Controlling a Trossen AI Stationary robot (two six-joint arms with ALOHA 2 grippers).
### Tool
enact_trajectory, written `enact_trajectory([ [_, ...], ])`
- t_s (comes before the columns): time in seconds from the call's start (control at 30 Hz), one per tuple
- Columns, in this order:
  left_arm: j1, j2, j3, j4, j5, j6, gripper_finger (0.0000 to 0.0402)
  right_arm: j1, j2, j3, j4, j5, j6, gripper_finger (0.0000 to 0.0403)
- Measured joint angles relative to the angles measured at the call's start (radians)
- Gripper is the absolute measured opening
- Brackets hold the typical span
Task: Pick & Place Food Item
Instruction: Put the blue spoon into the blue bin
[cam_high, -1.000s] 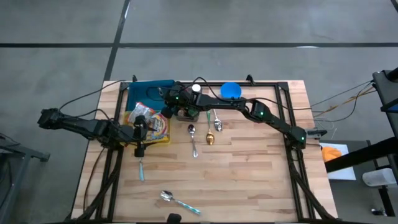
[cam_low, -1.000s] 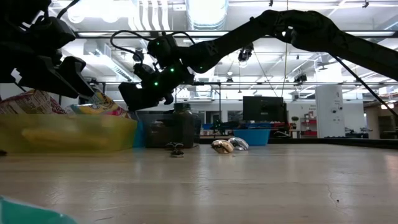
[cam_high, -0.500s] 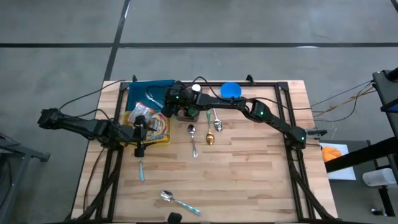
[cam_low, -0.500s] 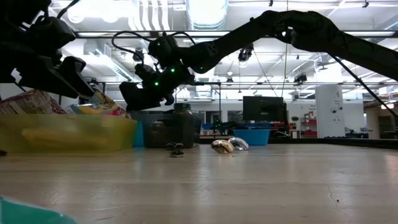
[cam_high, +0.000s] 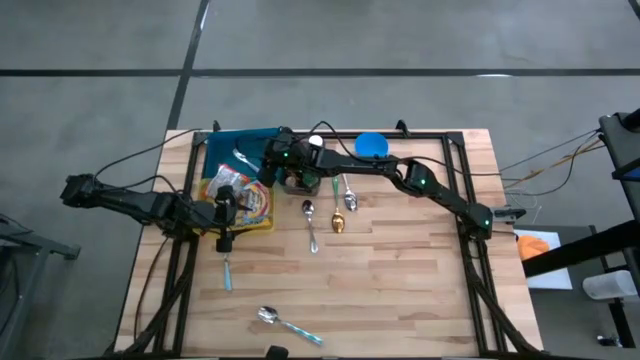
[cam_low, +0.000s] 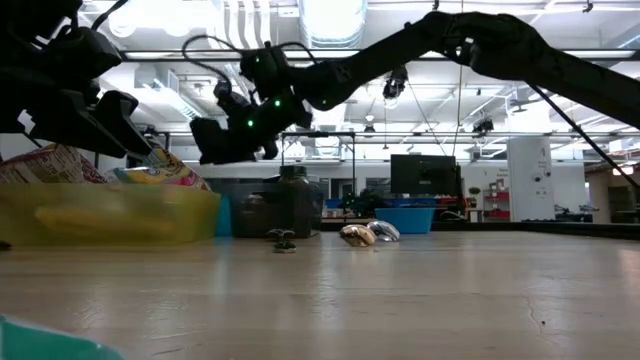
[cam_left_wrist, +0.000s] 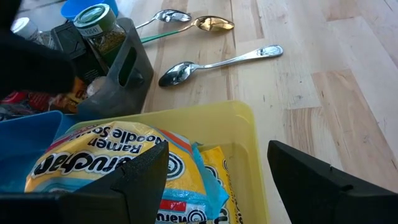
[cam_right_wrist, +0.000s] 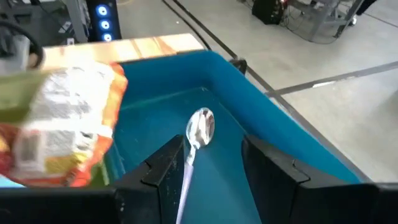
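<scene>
**Right arm rising over the blue bin, left arm over the yellow one**

In the upper middle of the high view, the right gripper (cam_high: 262, 158) rises above the open blue plastic bin (cam_high: 222, 148). Its fingers stand partly apart with nothing between them; its wrist view looks down past them onto a silver metal spoon (cam_right_wrist: 198, 132) lying free on the bin floor, so this reads as a drop-off spot. Beside the spoon, a corner of an orange-and-white snack packet (cam_right_wrist: 68, 124) shows.

At the left of the high view, the left gripper (cam_high: 226, 213) hovers over the translucent yellow plastic bin (cam_left_wrist: 245, 124), fingers spread wide and holding nothing. Below it lies the food item, a yellow packet of ramen noodles (cam_left_wrist: 118, 163), inside that bin; the spread probably suits grasping it.

The pale wooden slatted tabletop (cam_high: 400, 270) carries loose spoons and a dark caddy (cam_left_wrist: 127, 68) holding a green-lidded spice jar (cam_left_wrist: 94, 18). The low view shows a bright workshop hall with ceiling lights beyond the table.
</scene>
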Motion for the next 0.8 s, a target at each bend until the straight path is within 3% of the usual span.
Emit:
enact_trajectory([
  [0.8,0.000,0.000,0.000,0.000,0.000,0.001,0.0271,0.038,-0.181,-0.051,-0.110,-0.060,0.000,0.0157],
])
